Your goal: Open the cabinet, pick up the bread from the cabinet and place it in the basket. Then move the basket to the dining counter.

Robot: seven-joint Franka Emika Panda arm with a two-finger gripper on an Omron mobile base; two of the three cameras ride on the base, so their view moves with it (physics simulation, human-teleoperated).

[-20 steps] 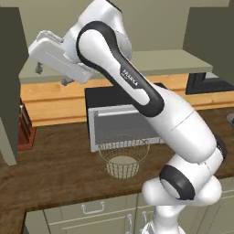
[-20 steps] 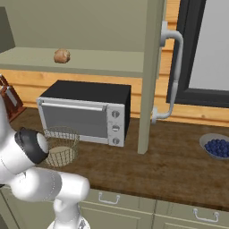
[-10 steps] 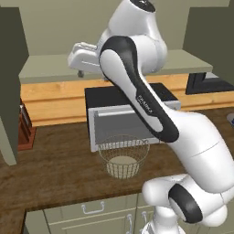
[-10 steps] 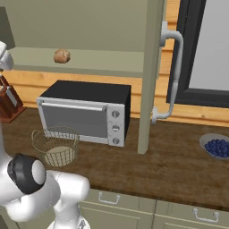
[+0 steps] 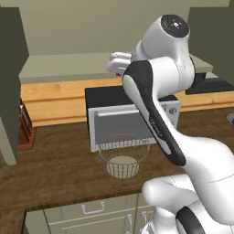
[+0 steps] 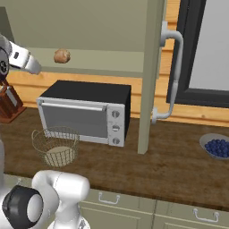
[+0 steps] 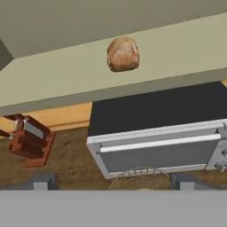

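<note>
While the sage-green cabinet (image 6: 152, 67) is standing open, the claw (image 7: 111, 188), fingers spread wide and empty, is lining up with the golden-brown bun (image 7: 123, 54) sitting mid-shelf, above the cream wire basket (image 5: 123, 155) waiting on the desk.

No legible text, labels, brands, numbers or signs are appearing on any object in these views.

I see a golden-brown bread (image 7: 123, 54), a cream wire basket (image 5: 124, 156), and a black-topped, silver-fronted oven (image 6: 85, 113).
</note>
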